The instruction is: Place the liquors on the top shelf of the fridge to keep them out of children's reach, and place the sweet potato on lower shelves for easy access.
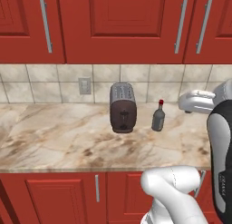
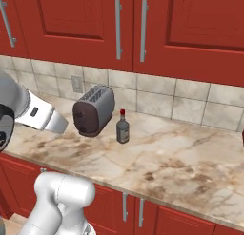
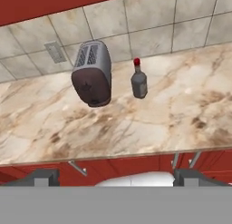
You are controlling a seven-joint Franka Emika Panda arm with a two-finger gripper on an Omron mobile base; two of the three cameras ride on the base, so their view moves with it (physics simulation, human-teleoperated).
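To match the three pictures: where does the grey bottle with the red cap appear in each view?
Left base view: grey bottle right of centre, on the counter.
Right base view: centre.
Hand view: upper middle.
Shared landmark: the toaster, beside it everywhere.

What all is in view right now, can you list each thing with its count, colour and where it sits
liquor bottle: one, grey glass with red cap, upright on the counter just right of the toaster, apart from it
toaster: one, silver with dark brown end, on the counter near the backsplash
counter: one, beige-brown marble, across the middle
wall outlet: one, pale grey, on the tiled backsplash left of the toaster
upper cabinets: red with silver bar handles, above the backsplash
lower cabinets: red with silver handles, under the counter
arm: one, white with dark joints, in front of the counter
fingers: two, dark, spread wide, holding nothing
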